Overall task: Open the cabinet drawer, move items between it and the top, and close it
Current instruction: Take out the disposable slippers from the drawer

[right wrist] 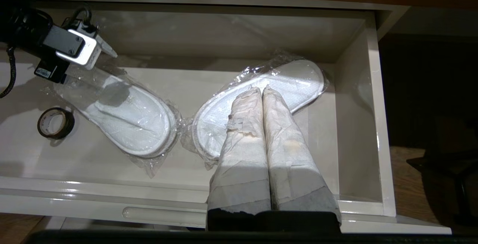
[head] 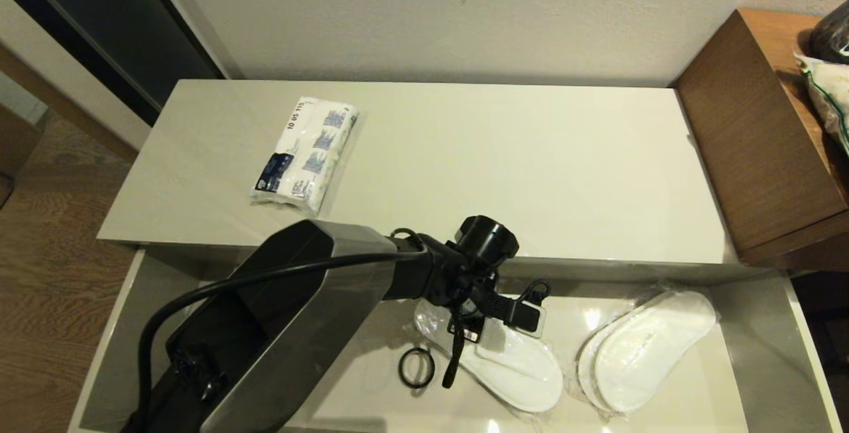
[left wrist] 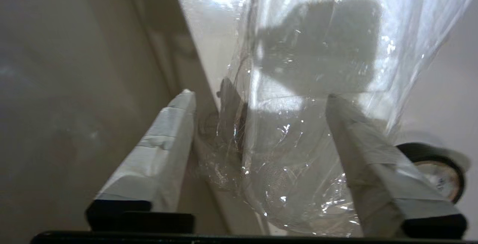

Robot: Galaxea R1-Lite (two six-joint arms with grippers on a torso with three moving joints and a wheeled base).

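1. Pulled-out cabinet drawer (head: 763, 353) holds two slipper packets; tissue packet (head: 304, 154) lies on the top (head: 530, 174).
2. Left gripper (left wrist: 261, 154), jaws spread, straddles the near slipper packet (head: 511, 360); its long axis runs diagonally away from the black ring (head: 416, 367).
3. Right gripper (right wrist: 261, 98) hangs clenched, empty, over the drawer's front.

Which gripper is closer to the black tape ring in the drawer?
Left. The left gripper hovers beside the black tape ring over a wrapped slipper; the right gripper sits farther off, above the other slipper.

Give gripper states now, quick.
Left gripper: open, fingers astride the bagged slippers in the drawer.
Right gripper: shut, empty.
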